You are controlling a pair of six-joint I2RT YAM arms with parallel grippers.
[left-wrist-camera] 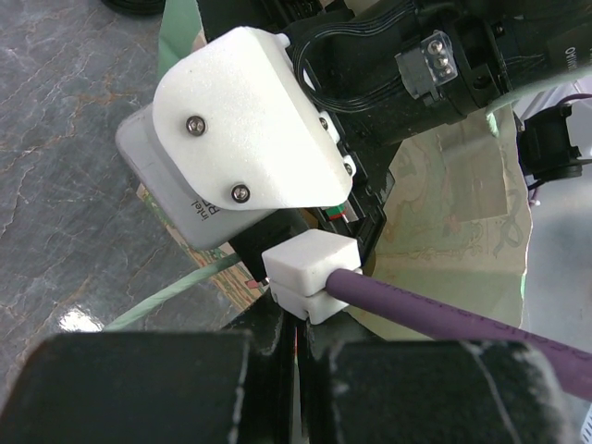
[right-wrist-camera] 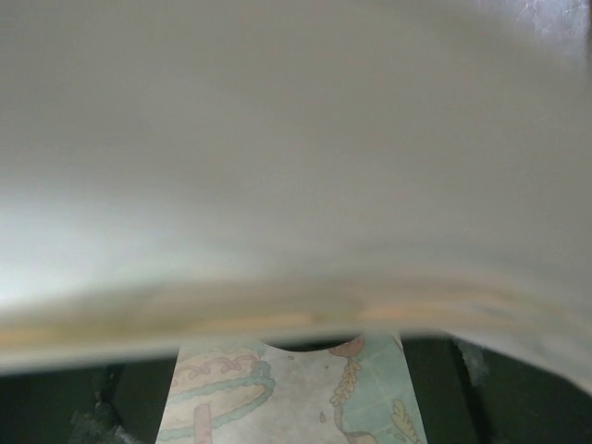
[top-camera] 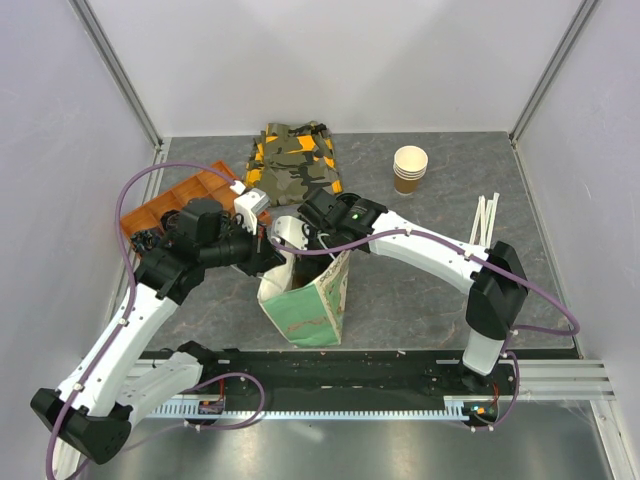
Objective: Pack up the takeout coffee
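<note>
A printed paper bag [top-camera: 308,305] stands open at the table's middle front. My left gripper [top-camera: 268,258] is shut on its left rim; in the left wrist view the black fingers [left-wrist-camera: 250,388] press together with a thin pale edge between them. My right gripper [top-camera: 292,234] reaches down into the bag's mouth. In the right wrist view its dark fingers [right-wrist-camera: 97,407] stand wide apart, open, with only the bag's printed paper [right-wrist-camera: 296,398] between them and a blurred bag wall [right-wrist-camera: 296,166] filling the upper view. The takeout coffee is hidden in every view.
A stack of lidless paper cups [top-camera: 410,168] stands at the back right. Folded camouflage-print bags [top-camera: 295,160] lie at the back centre. An orange tray [top-camera: 180,198] sits at the left, behind the left arm. White straws [top-camera: 485,215] lie at the right.
</note>
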